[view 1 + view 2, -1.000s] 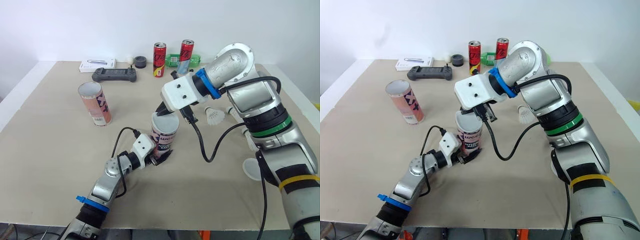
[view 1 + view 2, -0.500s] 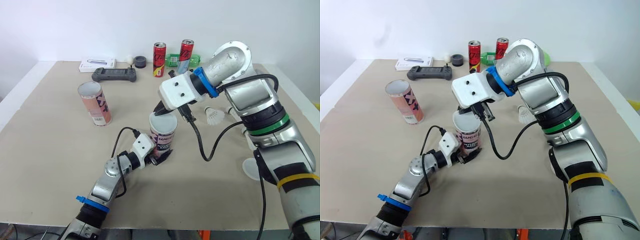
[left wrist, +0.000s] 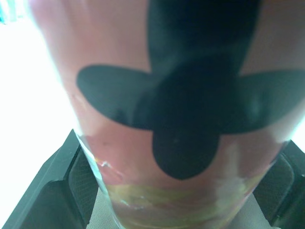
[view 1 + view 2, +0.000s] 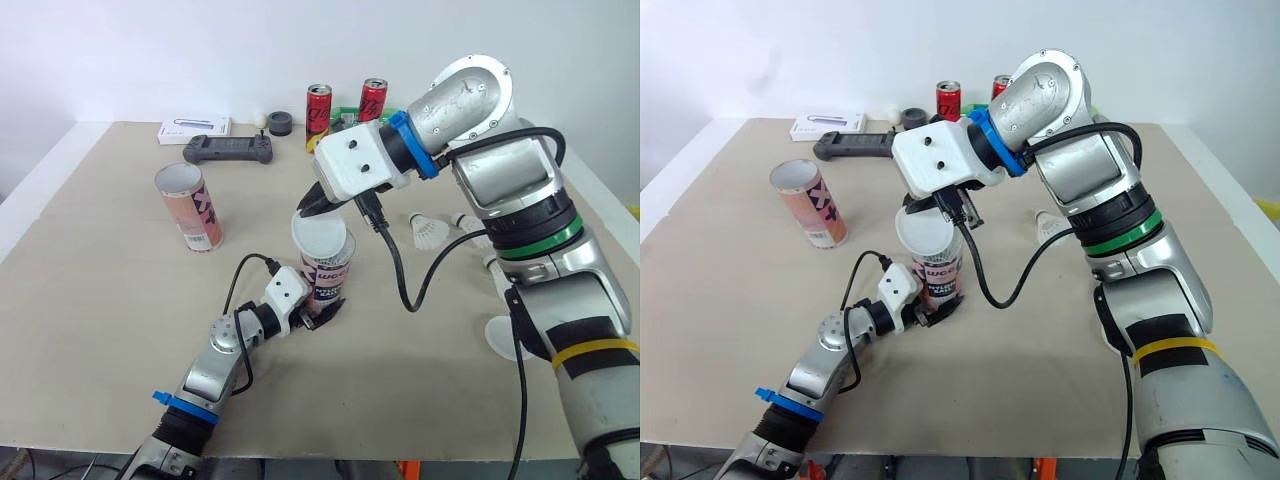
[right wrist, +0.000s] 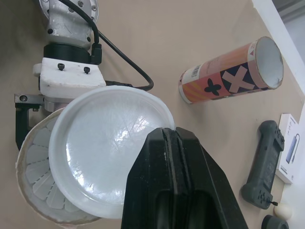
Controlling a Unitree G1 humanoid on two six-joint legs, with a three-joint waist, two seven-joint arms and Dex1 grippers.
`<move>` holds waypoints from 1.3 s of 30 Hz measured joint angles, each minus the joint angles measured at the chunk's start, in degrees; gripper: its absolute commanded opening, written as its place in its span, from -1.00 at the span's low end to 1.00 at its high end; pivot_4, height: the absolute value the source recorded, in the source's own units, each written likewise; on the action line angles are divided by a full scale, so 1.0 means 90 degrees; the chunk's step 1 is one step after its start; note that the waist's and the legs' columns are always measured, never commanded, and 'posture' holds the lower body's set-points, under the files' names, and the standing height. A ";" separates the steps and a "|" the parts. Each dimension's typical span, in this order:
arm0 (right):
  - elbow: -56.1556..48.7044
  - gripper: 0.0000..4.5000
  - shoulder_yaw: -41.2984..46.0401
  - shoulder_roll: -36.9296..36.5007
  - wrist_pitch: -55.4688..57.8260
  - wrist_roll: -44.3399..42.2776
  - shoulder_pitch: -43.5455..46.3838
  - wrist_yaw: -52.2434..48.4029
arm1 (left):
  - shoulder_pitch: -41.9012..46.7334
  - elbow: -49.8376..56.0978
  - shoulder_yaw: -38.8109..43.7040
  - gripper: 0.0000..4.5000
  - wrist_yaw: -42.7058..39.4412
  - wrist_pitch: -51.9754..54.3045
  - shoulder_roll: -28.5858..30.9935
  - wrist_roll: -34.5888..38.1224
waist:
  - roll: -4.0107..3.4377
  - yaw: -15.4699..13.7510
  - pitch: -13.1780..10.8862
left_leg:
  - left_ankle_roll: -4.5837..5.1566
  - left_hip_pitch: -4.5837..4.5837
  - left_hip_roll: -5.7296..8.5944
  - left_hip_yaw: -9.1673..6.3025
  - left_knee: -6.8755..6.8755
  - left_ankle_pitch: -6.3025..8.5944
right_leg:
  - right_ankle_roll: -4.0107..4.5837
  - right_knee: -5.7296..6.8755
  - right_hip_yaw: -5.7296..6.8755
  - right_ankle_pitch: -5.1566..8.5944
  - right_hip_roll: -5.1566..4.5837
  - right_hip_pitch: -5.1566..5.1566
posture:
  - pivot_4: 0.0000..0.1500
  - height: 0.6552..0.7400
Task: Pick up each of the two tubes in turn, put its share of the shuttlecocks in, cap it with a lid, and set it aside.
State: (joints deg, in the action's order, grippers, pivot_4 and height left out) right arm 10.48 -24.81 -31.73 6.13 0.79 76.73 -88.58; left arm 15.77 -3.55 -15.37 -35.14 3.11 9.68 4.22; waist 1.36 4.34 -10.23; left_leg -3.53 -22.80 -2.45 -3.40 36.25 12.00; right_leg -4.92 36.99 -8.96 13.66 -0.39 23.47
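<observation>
A pink printed tube (image 4: pixel 327 283) stands upright mid-table, and my left gripper (image 4: pixel 320 312) is part open around its base; its black fingers (image 3: pixel 57 191) flank the tube (image 3: pixel 181 105). My right gripper (image 4: pixel 311 208) is shut on the rim of a white lid (image 4: pixel 320 238), which hangs tilted just above the tube's mouth. In the right wrist view the lid (image 5: pixel 105 148) covers most of the mouth, with shuttlecock feathers (image 5: pixel 38 191) showing inside. A second open tube (image 4: pixel 190 208) stands to the left. A loose shuttlecock (image 4: pixel 430 232) lies to the right.
Another white lid (image 4: pixel 503 338) lies at the right, near more shuttlecocks (image 4: pixel 470 225). Along the back edge are a game controller (image 4: pixel 229 150), a white box (image 4: pixel 195 129), two red cans (image 4: pixel 319 119) and a green bottle (image 4: pixel 350 118).
My right gripper has risen and drawn left with the lid, which lay on the tube's mouth and now hangs tilted above it. The left gripper and tube have stayed put.
</observation>
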 measured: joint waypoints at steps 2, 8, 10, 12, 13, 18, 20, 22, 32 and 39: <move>-0.0004 -0.98 -0.0001 -0.0041 0.0006 0.0009 0.0000 -0.0011 | 0.0001 -0.0001 0.0000 0.77 0.0001 0.0000 -0.0005 0.0000 | 0.0000 -0.0001 0.0000 | 0.0000 0.0000 0.0000 0.0000 0.0000 0.0000 | 0.0000 0.0000 0.0000 0.0000 0.0000 0.0000 | 1.00 1.00; -0.0014 -0.98 -0.0001 -0.0225 0.0057 0.0072 0.0000 -0.0053 | 0.0003 -0.0011 0.0006 0.77 0.0009 0.0000 -0.0010 0.0000 | 0.0000 0.0000 0.0000 | 0.0000 0.0000 0.0000 0.0000 -0.0001 0.0000 | 0.0000 0.0000 0.0000 0.0000 0.0000 0.0002 | 1.00 1.00; -0.0028 -0.98 -0.0002 -0.0237 0.0065 0.0073 0.0000 -0.0076 | 0.0005 -0.0017 0.0005 0.77 0.0009 -0.0001 -0.0013 0.0000 | 0.0000 0.0000 0.0000 | 0.0000 -0.0001 0.0000 0.0000 0.0000 0.0000 | 0.0000 0.0000 0.0000 0.0000 0.0000 0.0002 | 1.00 1.00; -0.0080 -0.98 -0.0005 -0.0256 0.0098 0.0072 -0.0001 -0.0109 | 0.0005 -0.0023 0.0005 0.77 0.0007 -0.0001 -0.0014 0.0000 | 0.0000 0.0000 0.0000 | 0.0000 -0.0001 0.0000 0.0000 0.0000 0.0000 | 0.0000 0.0000 0.0000 0.0000 0.0000 0.0002 | 1.00 1.00; -0.0118 -0.98 -0.0006 -0.0268 0.0114 0.0071 -0.0001 -0.0122 | 0.0006 -0.0025 0.0004 0.77 0.0006 -0.0001 -0.0014 0.0000 | 0.0000 0.0000 0.0000 | 0.0000 -0.0002 0.0000 0.0000 0.0000 0.0000 | 0.0000 0.0000 0.0000 0.0000 0.0000 0.0002 | 1.00 1.00; -0.0322 -0.98 -0.0013 -0.0353 0.0196 0.0057 -0.0035 -0.0147 | 0.0008 -0.0026 0.0005 0.77 0.0007 -0.0002 -0.0015 0.0000 | 0.0000 0.0000 0.0000 | 0.0000 -0.0002 0.0000 0.0000 -0.0001 0.0000 | 0.0000 0.0000 0.0000 0.0000 0.0000 0.0003 | 1.00 1.00; -0.0413 -0.98 -0.0028 -0.0380 0.0249 0.0032 -0.0058 -0.0152 | 0.0008 -0.0025 0.0005 0.77 0.0006 -0.0002 -0.0015 0.0000 | 0.0000 0.0000 0.0000 | 0.0000 -0.0002 0.0000 0.0000 -0.0001 0.0000 | 0.0000 0.0000 0.0000 0.0001 0.0000 0.0003 | 1.00 1.00; -0.0486 -0.98 -0.0062 -0.0394 0.0277 -0.0018 -0.0081 -0.0156 | 0.0008 -0.0024 0.0004 0.77 0.0005 -0.0002 -0.0015 0.0000 | 0.0000 0.0000 0.0000 | 0.0000 -0.0002 0.0000 0.0000 -0.0001 0.0000 | 0.0000 0.0000 0.0000 0.0001 0.0000 0.0003 | 1.00 1.00; -0.0660 -0.98 -0.0182 -0.0431 0.0348 -0.0052 -0.0190 -0.0156 | 0.0015 -0.0023 -0.0010 0.77 0.0001 -0.0003 -0.0015 -0.0016 | 0.0000 -0.0001 0.0000 | -0.0001 -0.0004 0.0000 0.0000 -0.0002 0.0000 | 0.0000 0.0000 0.0000 0.0003 0.0000 0.0004 | 1.00 1.00; -0.0644 -0.98 -0.0258 -0.0433 0.0258 0.0149 -0.0245 -0.0140 | 0.0016 -0.0025 -0.0021 0.77 0.0003 -0.0004 -0.0025 -0.0031 | 0.0000 -0.0002 0.0000 | -0.0003 -0.0005 0.0000 0.0000 -0.0003 0.0002 | 0.0001 -0.0001 0.0000 0.0006 0.0000 0.0004 | 1.00 1.00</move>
State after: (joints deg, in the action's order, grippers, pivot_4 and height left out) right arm 4.68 -27.14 -35.63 8.45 2.13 74.53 -89.84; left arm 15.91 -3.77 -15.55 -35.11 3.07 9.46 3.94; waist 1.36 4.33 -10.23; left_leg -3.55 -22.84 -2.44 -3.41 36.22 12.02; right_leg -4.91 36.98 -8.96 13.71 -0.39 23.51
